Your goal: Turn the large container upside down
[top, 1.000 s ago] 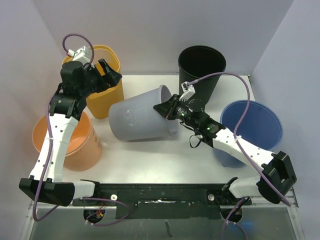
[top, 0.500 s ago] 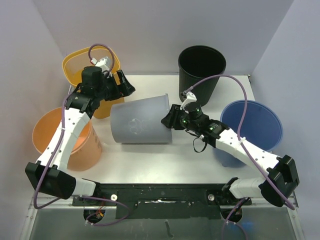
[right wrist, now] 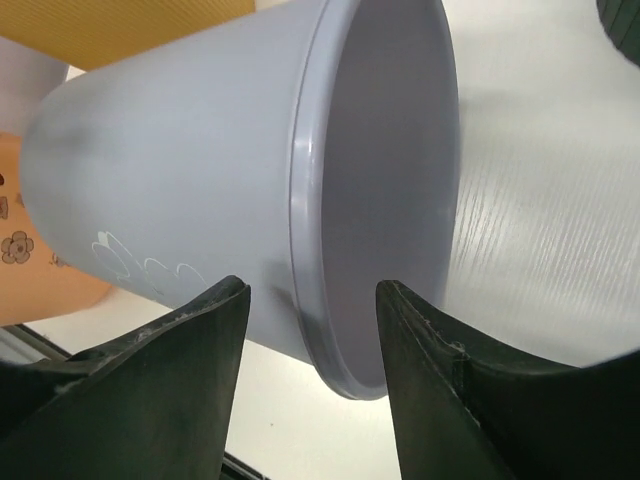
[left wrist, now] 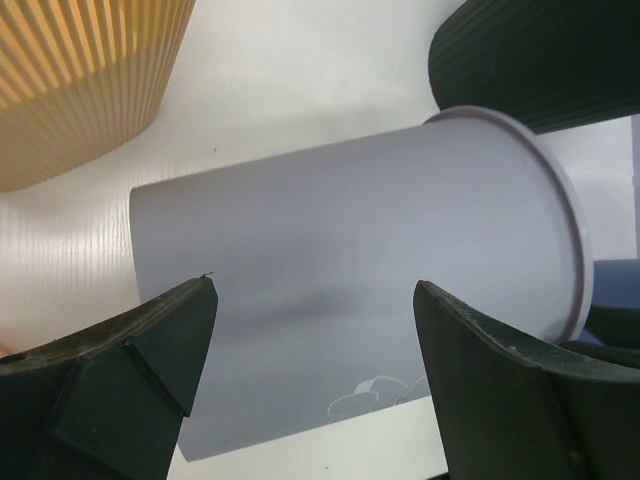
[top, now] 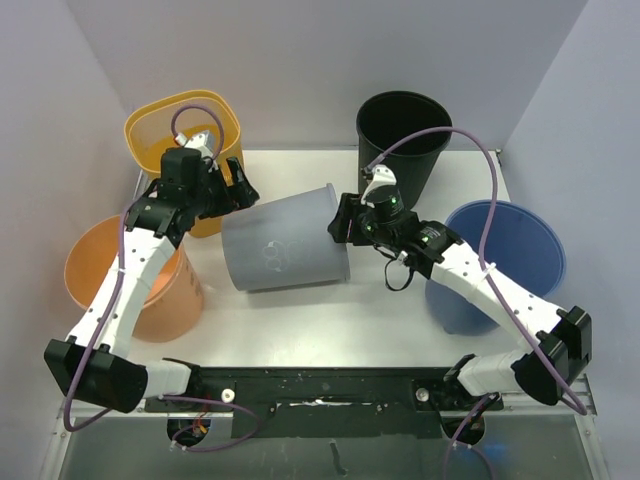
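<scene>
Grey container point(top: 285, 240) lies on its side between yellow bin point(top: 158, 135) and black bin point(top: 403, 122).

The large container point(top: 285, 240) was pale grey throughout, with a thin white cloud outline point(left wrist: 375, 398) on its side wall. At 11 o'clock on the table point(top: 330, 320), the bin point(top: 145, 135) was translucent yellow-orange with vertical ribbing. At 9 o'clock, the bucket point(top: 165, 300) was a softer orange, and the right wrist view showed small dark flower prints point(right wrist: 15, 246) on it. The pot point(top: 400, 125) at 1 o'clock was black and finely ribbed. The tub point(top: 510, 245) at 3 o'clock was plain blue. The table was white with a faint linear grain. The left arm point(top: 110, 290) and right arm point(top: 490, 295) were white with black joints. The cables point(top: 455, 129) were purple. The left gripper point(left wrist: 312, 290) and right gripper point(right wrist: 312, 290) were black.
</scene>
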Tool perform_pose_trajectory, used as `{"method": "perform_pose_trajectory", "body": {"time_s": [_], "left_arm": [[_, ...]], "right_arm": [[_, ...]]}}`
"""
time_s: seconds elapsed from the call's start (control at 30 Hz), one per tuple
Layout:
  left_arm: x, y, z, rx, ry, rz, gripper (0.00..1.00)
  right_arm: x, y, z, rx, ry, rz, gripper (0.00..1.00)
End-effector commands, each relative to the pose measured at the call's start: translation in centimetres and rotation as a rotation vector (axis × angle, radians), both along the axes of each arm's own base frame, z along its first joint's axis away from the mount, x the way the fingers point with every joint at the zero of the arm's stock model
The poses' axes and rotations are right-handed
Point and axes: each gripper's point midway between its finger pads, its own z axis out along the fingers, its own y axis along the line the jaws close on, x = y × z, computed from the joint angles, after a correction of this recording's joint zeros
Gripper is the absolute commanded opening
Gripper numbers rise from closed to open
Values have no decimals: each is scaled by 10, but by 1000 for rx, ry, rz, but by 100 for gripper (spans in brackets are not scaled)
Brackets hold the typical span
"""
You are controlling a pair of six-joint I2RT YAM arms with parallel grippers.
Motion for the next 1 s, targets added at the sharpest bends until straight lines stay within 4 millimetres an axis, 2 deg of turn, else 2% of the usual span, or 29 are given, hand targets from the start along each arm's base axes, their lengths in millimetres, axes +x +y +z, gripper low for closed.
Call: {"method": "perform_pose_trajectory", "body": {"time_s": [0.0,0.2,0.37,0.5,0.6,0.7,0.83,0.97], "left_arm": [[-10,3,0,-9,4,3,81],[-15,7,-7,0,27,12,81],[-17,10,-11,8,41,16,81],[-16,17,-11,22,44,31,81],[-16,18,-11,18,43,29,81],[-17,19,-15,21,66,36,81],[-17,32,-19,31,90,125,81],[-19,22,-31,-25,110,98,81]], "right_arm": [[21,-2,26,-10,-87,-27,53],[48,-3,33,20,-136,-47,51],[60,0,34,13,-139,-53,41],[64,-2,37,33,-137,-65,23],[65,-8,30,55,-114,-87,13],[64,-12,24,94,-91,-100,9],[61,-19,18,148,-63,-117,8],[60,-23,10,159,-45,-130,7]]}}
